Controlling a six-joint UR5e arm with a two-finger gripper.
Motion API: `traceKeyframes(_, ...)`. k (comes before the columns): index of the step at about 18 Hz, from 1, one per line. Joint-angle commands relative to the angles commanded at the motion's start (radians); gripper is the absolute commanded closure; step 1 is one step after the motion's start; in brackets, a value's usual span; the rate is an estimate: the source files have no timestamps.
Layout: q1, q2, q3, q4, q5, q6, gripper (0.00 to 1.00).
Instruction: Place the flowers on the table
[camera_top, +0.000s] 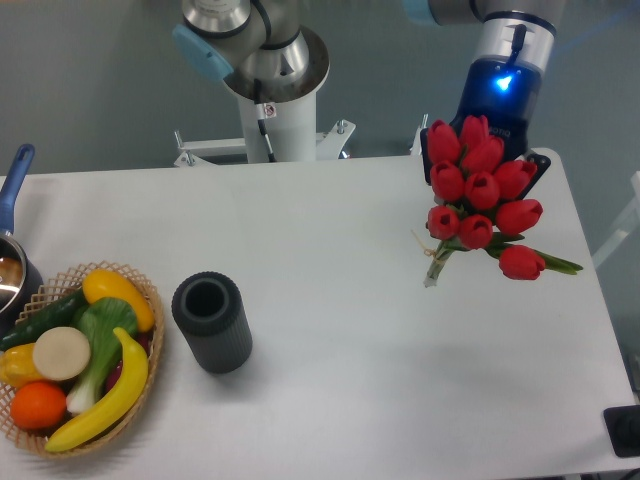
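Flowers (483, 195) held aloft over table (350, 300) right side, stem tips well above surface. Gripper (487, 140) hidden behind blooms; jaw state not discernible. Bunch judged light, floppy, crushable; stems below string preferred.

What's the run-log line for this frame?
flowers: held above table, right side | gripper: fingers hidden | vase: empty
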Motion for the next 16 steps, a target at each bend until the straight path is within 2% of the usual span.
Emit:
traceKeyframes(7,-0.135,0.003,-0.002,-0.005,0.3,-0.021,0.56)
traceKeyframes(11,-0.224,0.005,-0.008,-0.012,0.53,-0.029,0.55)
traceKeyframes(16,-0.29,-0.024,0.003,-0.024,0.692,-0.021,0.55)
